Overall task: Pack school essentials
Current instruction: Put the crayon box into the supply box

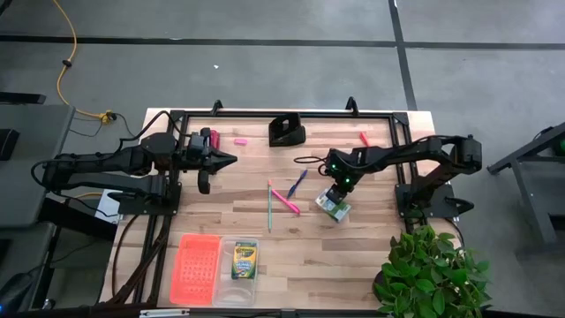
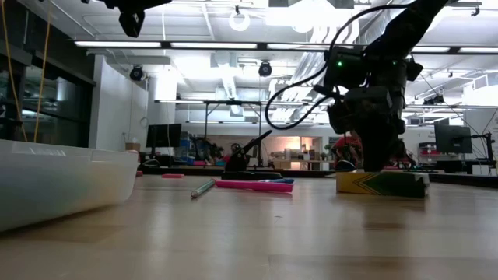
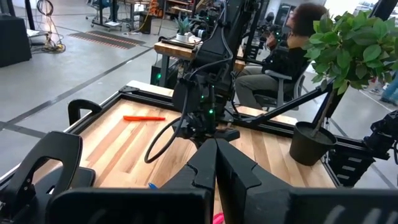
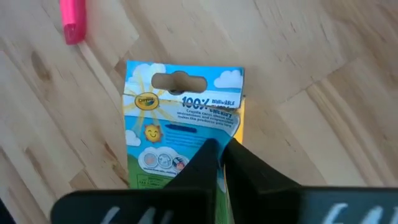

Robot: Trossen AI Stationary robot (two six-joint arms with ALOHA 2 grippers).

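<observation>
Right of the worktop's centre, the right gripper (image 1: 335,196) points down over the small green-and-white box (image 1: 334,208), which lies flat on the wood. In the right wrist view the two dark fingers (image 4: 208,158) meet at the box face (image 4: 180,112); jaws closed, pinching a thin edge of the box.

Just left of the box, toward the centre: pink pen (image 1: 285,200), green pencil (image 1: 269,206) and blue pen (image 1: 297,183), all lying loose. A red pen (image 1: 363,138) lies near the far right corner. A tiny pink eraser (image 1: 239,140) sits near the far edge.

At the near edge, left of centre, a clear tray (image 1: 240,284) holds the yellow-green crayon box (image 1: 244,261); an orange-red tray (image 1: 197,268) sits touching its left side.

Left gripper (image 1: 225,160) waits above the left edge, jaws closed and empty. A black block (image 1: 286,131) stands at the far edge.
</observation>
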